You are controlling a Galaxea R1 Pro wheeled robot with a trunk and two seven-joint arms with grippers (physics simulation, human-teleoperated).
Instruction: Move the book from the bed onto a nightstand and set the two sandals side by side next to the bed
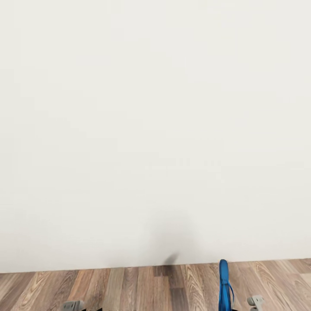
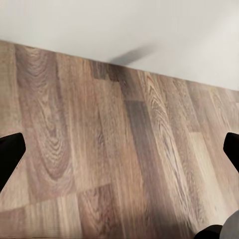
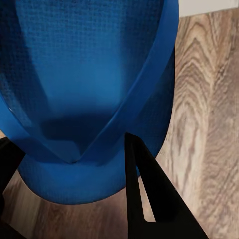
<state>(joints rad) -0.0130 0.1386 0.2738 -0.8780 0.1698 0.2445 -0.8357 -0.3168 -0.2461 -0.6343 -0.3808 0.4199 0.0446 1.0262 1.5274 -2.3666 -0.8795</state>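
A bright blue sandal sits clamped in the right gripper, its sole and V-shaped strap close against the right wrist camera, one dark finger crossing in front of its rounded end and the other at the frame's edge beside it. In the head view the same sandal stands on edge, upright, rising from the bottom of the frame at the robot's right side above the wood-plank floor, with a grey piece of the right arm just beside it. At the left, a grey piece of the left arm pokes into the bottom edge. The left gripper hangs over bare planks with its two dark fingers spread wide at opposite edges of the left wrist view, grasping nothing. Beyond the floor, a plain white wall meets the planks, a soft dark shadow smudged at its base. The same shadow streaks the wall in the left wrist view.
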